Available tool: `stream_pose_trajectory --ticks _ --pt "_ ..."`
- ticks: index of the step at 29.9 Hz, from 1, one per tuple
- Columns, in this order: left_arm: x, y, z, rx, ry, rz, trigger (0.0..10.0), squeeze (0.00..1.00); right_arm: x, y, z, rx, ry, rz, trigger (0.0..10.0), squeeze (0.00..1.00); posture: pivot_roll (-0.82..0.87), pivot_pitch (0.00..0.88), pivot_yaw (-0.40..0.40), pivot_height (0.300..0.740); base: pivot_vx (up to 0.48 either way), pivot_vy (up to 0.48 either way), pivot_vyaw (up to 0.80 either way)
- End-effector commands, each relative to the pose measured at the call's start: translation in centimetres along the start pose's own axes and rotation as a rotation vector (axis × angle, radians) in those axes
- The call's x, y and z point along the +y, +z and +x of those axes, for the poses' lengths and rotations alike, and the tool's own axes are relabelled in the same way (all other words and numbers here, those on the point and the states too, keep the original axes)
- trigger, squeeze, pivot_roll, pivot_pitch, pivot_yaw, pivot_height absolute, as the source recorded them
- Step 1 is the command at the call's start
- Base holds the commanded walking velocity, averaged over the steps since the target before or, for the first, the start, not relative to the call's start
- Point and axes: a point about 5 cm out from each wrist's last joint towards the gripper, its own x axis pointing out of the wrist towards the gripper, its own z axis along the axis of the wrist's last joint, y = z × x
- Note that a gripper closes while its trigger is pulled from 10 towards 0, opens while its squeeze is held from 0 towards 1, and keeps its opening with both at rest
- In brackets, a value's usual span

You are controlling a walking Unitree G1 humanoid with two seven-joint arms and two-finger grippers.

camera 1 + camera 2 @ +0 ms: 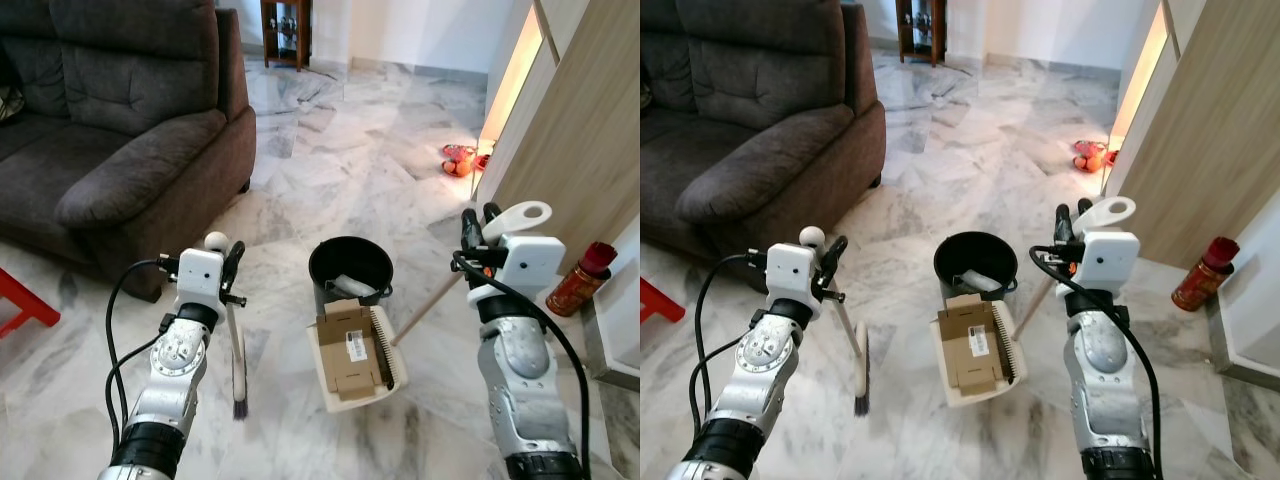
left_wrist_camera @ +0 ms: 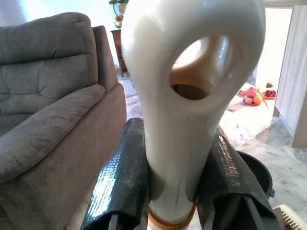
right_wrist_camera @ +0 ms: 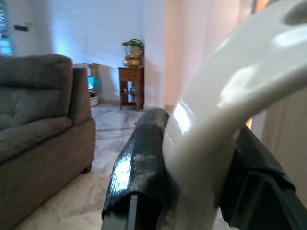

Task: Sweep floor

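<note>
The left gripper [image 1: 228,262] is clamped on the broom [image 1: 238,360], bristles on the marble left of the dustpan [image 1: 356,350] (cardboard aboard, black bin just behind), whose long handle slants up-right into the closed right gripper [image 1: 478,228].

Home living room, grey sofa [image 1: 110,110], marble floor [image 1: 340,160]

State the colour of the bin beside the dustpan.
Black; the round plastic bin shows best in the left eye view.
</note>
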Motion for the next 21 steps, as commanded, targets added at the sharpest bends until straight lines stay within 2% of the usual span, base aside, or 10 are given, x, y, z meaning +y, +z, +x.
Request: stream_pose_trajectory --ticks 1,6,14,17,21 --pt "0.3 1.1 0.4 -0.050 0.002 0.011 10.0 0.00 -0.3 1.4 -0.1 -0.030 0.004 -0.023 10.0 0.00 0.00 0.000 -0.002 0.740 0.000 0.000 0.00" --pt "0.2 1.0 0.3 -0.051 -0.002 0.007 10.0 0.00 -0.7 2.5 -0.2 -0.045 -0.021 0.008 10.0 0.00 0.00 0.000 -0.002 0.740 0.000 0.000 0.00" --pt "0.1 1.0 0.2 -0.057 -0.003 0.005 10.0 0.00 -0.1 4.6 0.6 -0.124 -0.022 0.052 10.0 0.00 -0.01 0.000 0.001 0.740 0.000 0.000 0.00" --pt "-0.1 1.0 0.1 -0.064 -0.006 0.002 10.0 0.00 0.0 4.6 0.7 -0.142 -0.058 0.084 10.0 0.00 0.00 0.000 -0.003 0.740 0.000 0.000 0.00" --pt "-0.1 1.0 0.0 -0.062 -0.004 -0.001 10.0 0.00 0.2 4.7 0.7 -0.138 -0.055 0.080 10.0 0.00 0.00 0.000 -0.004 0.740 0.000 0.000 0.00"
